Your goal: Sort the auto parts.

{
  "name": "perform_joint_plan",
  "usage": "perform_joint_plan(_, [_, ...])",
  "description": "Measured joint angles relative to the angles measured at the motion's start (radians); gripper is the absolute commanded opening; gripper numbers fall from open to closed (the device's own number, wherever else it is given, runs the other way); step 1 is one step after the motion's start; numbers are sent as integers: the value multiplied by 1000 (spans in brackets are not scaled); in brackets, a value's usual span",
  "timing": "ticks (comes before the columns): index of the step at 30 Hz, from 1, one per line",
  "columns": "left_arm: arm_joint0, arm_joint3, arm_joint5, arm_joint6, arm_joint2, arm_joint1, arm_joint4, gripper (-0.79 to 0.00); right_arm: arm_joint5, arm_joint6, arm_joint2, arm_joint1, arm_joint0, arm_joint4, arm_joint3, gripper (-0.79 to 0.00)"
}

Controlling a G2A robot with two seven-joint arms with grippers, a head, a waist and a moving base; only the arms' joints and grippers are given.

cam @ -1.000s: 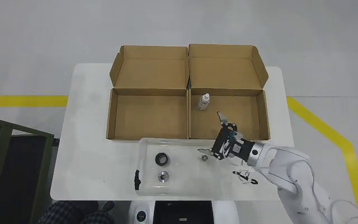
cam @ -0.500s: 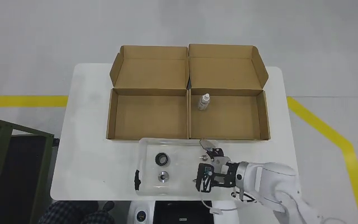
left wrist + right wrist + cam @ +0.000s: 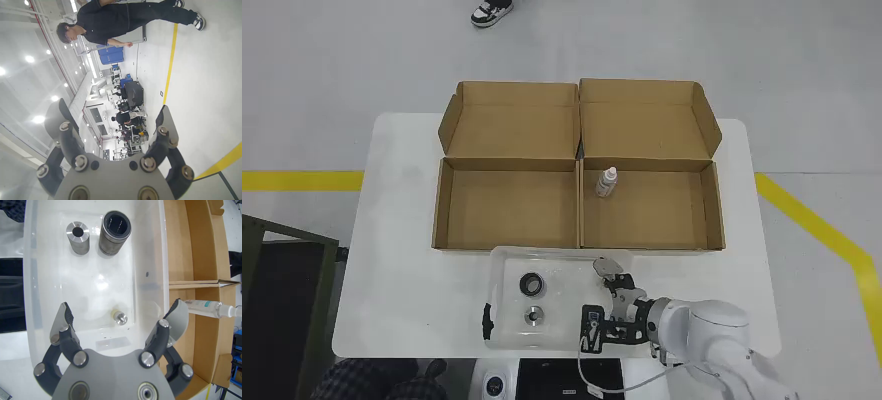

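Observation:
A clear plastic tray (image 3: pixel 542 251) at the table's near edge holds a dark linear bearing (image 3: pixel 532 284), a steel bushing (image 3: pixel 532 317) and a small threaded stud (image 3: pixel 121 318). My right gripper (image 3: pixel 598 300) hovers over the tray's right end, open, with nothing between its fingers. In the right wrist view the gripper (image 3: pixel 121 309) is just above the stud, with the bearing (image 3: pixel 114 233) and bushing (image 3: pixel 78 240) standing upright farther off. A white bottle (image 3: pixel 605 182) stands in the right cardboard box (image 3: pixel 682 210). My left gripper (image 3: pixel 113 108) is open and points out into the room.
Two open cardboard boxes stand side by side behind the tray; the left box (image 3: pixel 507 205) has nothing in it. A black clip (image 3: pixel 485 320) sits on the tray's left rim. In the right wrist view one fingertip (image 3: pixel 178 308) overlaps the bottle (image 3: pixel 206 307).
My right arm swung from beside the right box toward the table's near edge, and its open gripper now sits over the tray's right end. The parts have not moved.

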Motion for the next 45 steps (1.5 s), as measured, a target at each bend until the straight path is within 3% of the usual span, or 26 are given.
perform_joint_plan(4, [0,0,0,0,0,0,0,0,16,42,-24,-3,15,-12,10,-37])
perform_joint_plan(9, [0,0,0,0,0,0,0,0,31,88,-44,-6,34,-17,26,-160])
perform_joint_plan(15, [0,0,0,0,0,0,0,0,43,130,-69,-11,61,-17,52,-194])
perform_joint_plan(27, [0,0,0,0,0,0,0,0,76,187,-118,-22,114,-35,98,-391])
perform_joint_plan(38, [0,0,0,0,0,0,0,0,84,220,-149,-30,140,-44,129,-425])
perform_joint_plan(45, [0,0,0,0,0,0,0,0,85,238,-164,-33,148,-49,137,-529])
